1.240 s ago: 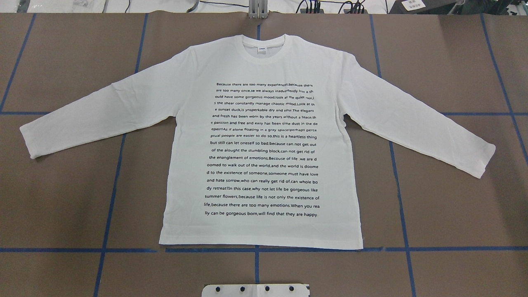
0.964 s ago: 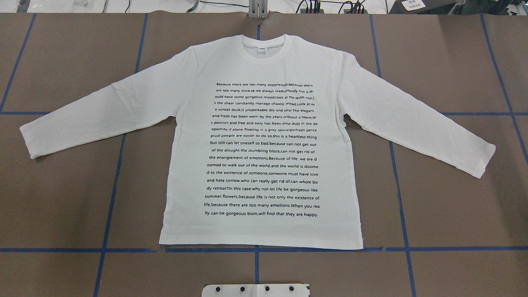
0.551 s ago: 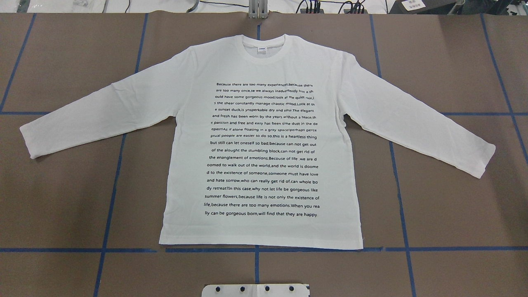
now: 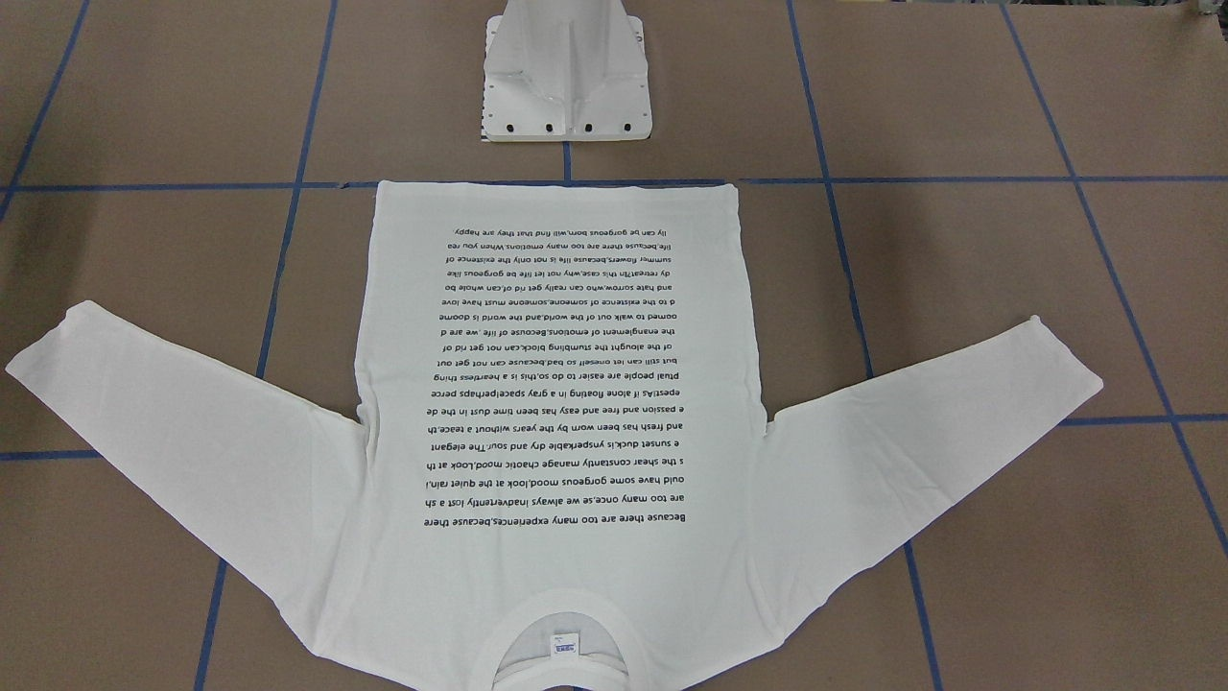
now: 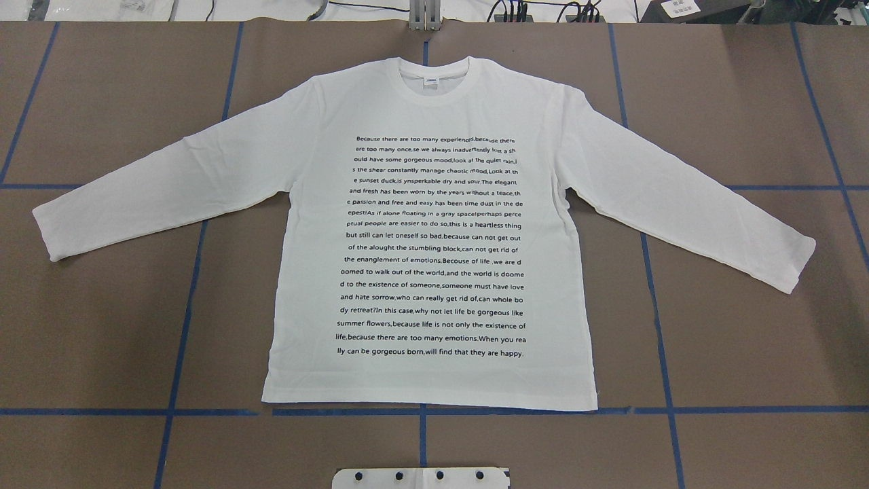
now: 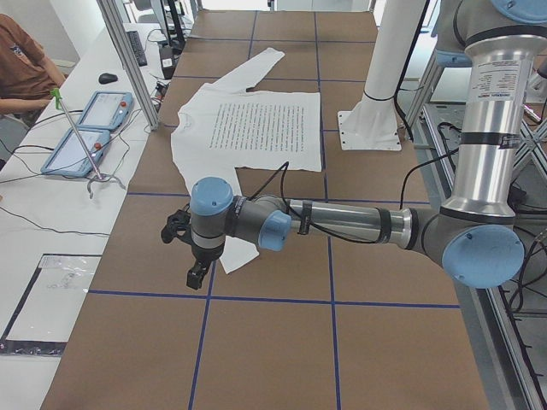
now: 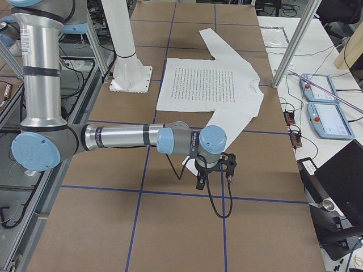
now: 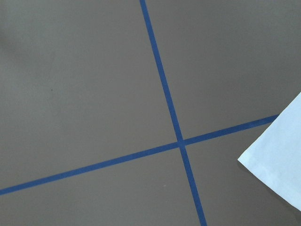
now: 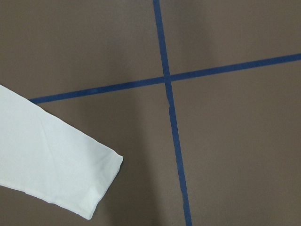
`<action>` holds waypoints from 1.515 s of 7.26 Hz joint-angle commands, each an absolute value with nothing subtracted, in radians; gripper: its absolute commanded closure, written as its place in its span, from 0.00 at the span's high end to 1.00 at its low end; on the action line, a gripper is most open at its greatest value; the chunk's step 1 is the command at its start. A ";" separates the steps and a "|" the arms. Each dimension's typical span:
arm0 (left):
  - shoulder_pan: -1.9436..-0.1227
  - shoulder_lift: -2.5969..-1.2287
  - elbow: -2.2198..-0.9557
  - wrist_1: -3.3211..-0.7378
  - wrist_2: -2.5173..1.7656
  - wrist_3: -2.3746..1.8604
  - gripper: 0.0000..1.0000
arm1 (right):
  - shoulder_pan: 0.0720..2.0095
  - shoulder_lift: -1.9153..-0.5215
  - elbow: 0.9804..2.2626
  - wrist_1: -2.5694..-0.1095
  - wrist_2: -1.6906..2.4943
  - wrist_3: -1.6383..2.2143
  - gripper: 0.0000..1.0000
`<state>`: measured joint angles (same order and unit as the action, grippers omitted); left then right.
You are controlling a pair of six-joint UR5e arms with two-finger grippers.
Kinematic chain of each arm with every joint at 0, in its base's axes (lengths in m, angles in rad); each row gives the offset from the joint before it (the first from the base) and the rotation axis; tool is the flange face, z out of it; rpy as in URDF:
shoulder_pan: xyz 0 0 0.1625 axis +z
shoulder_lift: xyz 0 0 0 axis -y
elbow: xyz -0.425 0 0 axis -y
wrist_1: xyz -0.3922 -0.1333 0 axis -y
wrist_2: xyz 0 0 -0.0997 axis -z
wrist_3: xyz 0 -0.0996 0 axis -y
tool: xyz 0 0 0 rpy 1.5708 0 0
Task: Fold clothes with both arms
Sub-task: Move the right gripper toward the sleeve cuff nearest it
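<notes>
Cloth first: the white long-sleeved T-shirt [image 5: 434, 224] lies flat and spread out on the brown table [image 5: 747, 339]. Its printed side is up, its collar is away from the robot, and its hem is just short of the white pedestal base [image 5: 421, 477]. Both sleeves slant outward and back toward the robot's side of the table, and their ends are well apart from the body of the shirt.

The left arm [image 6: 342, 224] reaches out low over the table, and the left gripper [image 6: 196, 275] hangs pointing down just past the end of the sleeve on that side. In the left side view the wrist and forearm cover part of that sleeve. The left gripper shows only in that view, so I cannot tell whether its jaws are wide or closed. The left wrist camera looks down on bare table, with a corner of the left cuff [image 8: 280, 160] at its right edge.

The right arm [image 7: 119, 137] mirrors this. The right gripper [image 7: 201, 181] hangs above the table just past the other sleeve's end, and its jaw state cannot be told either. The right wrist camera shows the right cuff [image 9: 70, 174] lying flat at the lower left.

Blue tape lines [image 5: 183, 272] cross the table in a grid and pass under the shirt. Beyond the collar stands a metal post [image 6: 128, 60] beside two blue-framed tablets [image 6: 94, 111] — a person [image 6: 21, 68] sits at that bench.
</notes>
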<state>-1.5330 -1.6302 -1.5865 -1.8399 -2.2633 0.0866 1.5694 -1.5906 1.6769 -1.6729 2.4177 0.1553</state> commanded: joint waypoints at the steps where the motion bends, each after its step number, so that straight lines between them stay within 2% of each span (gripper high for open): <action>1: -1.526 -1.632 -1.551 -1.890 -2.334 0.089 1.00 | 1.525 -1.648 1.640 -1.410 2.372 0.270 1.00; 3: -1.526 -1.615 -1.546 -1.901 -2.347 0.094 1.00 | 1.386 -1.657 1.620 -1.310 2.361 0.477 1.00; 5: -1.526 -1.629 -1.555 -1.924 -2.347 0.092 1.00 | 1.264 -1.647 1.594 -1.191 2.319 0.522 1.00; 7: -1.526 -1.632 -1.566 -1.924 -2.367 0.089 1.00 | 1.221 -1.646 1.450 -0.899 2.318 0.528 1.00; 11: -1.525 -1.631 -1.551 -1.973 -2.370 0.092 1.00 | 1.117 -1.615 1.424 -0.891 2.267 0.531 0.98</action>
